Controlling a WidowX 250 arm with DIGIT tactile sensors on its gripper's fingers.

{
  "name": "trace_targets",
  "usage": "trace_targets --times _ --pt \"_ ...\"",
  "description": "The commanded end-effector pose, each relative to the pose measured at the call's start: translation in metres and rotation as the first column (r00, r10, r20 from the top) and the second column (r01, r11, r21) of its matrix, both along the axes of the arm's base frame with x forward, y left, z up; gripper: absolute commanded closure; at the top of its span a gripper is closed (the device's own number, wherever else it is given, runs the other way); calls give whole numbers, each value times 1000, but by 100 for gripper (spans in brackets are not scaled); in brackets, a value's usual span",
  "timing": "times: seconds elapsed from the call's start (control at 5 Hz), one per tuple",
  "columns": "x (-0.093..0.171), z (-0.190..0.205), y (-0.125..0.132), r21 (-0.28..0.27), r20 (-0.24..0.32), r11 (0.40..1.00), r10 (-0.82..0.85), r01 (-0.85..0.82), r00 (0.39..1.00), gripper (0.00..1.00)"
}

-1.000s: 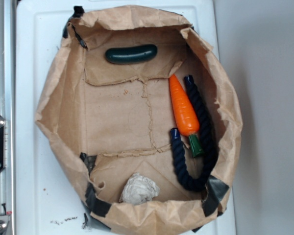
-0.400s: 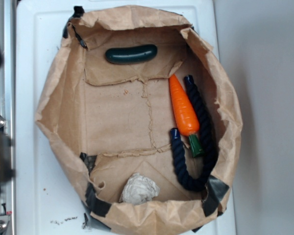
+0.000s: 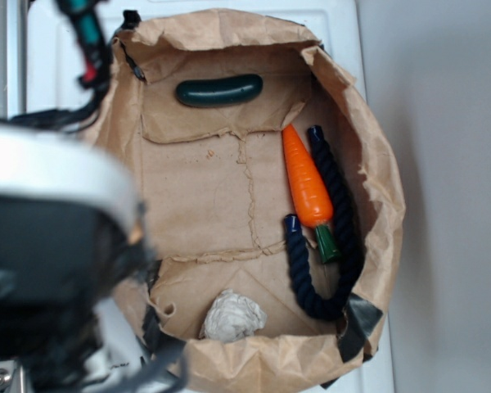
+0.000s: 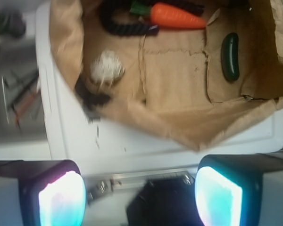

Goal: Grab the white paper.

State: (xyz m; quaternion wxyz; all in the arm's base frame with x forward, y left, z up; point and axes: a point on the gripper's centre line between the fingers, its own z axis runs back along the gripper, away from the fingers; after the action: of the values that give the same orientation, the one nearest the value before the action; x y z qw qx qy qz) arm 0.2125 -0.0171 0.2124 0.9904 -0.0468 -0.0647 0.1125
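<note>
Fingers (image 4: pixel 139 197) are spread wide and empty, well back over the desk (image 4: pixel 132 146). That fits, since the white paper (image 4: pixel 107 67) sits low inside the brown bag (image 4: pixel 179 127), so they need to clear its rim.

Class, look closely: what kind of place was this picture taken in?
Probably a robot test bench: a torn paper bag on a white board holds a toy carrot, rope and paper ball.

I am working over a lab-style robot bench: a white plastic board (image 3: pixel 344 33) on a pale grey surface, an aluminium rail (image 3: pixel 4 57) with bolts along one edge, loose cables (image 4: pixel 19 96) beside it. A torn, taped brown paper bag (image 3: pixel 376 180) holds toy props, a plastic carrot (image 3: pixel 307 180) and a dark rope (image 3: pixel 335 246).
</note>
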Motion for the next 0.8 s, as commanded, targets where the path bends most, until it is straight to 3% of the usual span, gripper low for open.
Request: trace_targets --times 0.0,0.2,0.4,0.6 --pt "51 -49 36 -30 43 944 331 -330 943 0" --pt "55 -71 41 -143 33 908 402 -393 915 0" --pt "58 -90 41 -223 11 884 424 -411 906 0" --pt "64 -102 17 -263 -47 881 397 -395 917 0"
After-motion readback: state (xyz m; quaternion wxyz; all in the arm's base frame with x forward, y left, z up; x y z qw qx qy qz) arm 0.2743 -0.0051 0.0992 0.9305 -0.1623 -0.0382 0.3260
